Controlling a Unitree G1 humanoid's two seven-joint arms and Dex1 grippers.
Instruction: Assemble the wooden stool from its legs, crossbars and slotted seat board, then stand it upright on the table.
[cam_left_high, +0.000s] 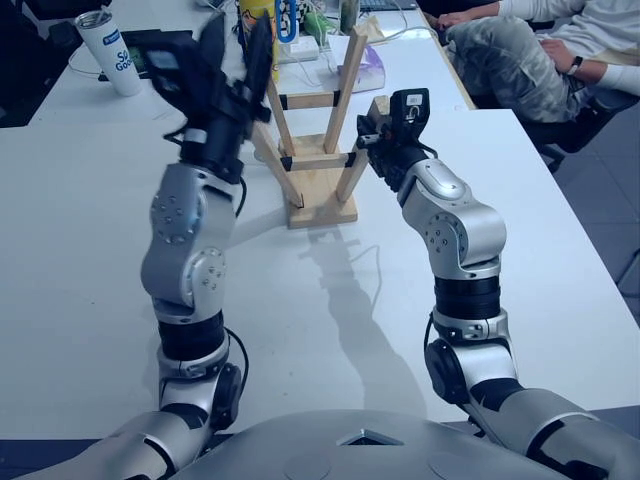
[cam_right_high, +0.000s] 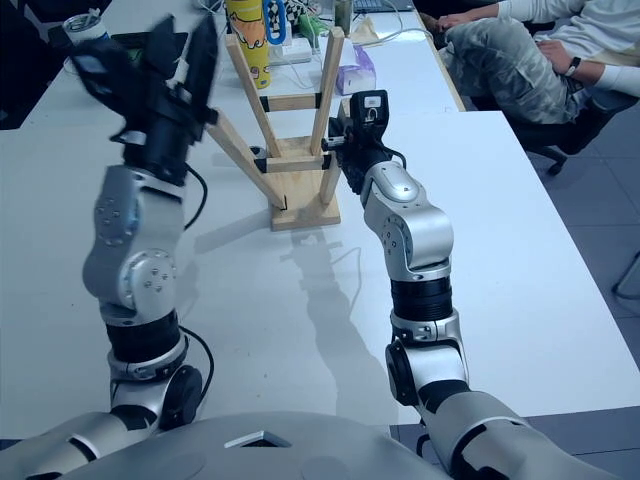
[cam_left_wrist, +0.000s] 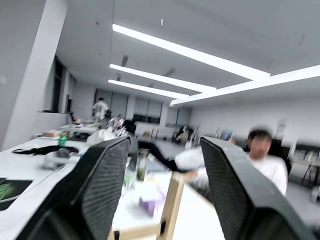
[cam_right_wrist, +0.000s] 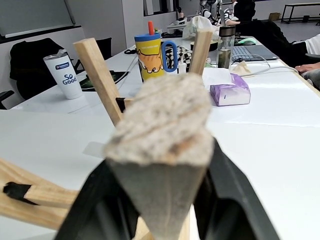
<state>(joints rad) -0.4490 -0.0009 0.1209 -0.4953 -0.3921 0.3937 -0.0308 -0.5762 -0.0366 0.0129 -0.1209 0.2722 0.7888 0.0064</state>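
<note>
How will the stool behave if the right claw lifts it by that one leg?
The stool is probably stiff: crossbars tie its legs. Gripped on one leg by the right claw, it would likely swing or tilt. Thin bare wood, probably light.

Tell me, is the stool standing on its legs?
No, the stool rests on its seat board, legs pointing up.

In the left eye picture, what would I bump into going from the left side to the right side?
white cup → left gripper → wooden stool
</note>
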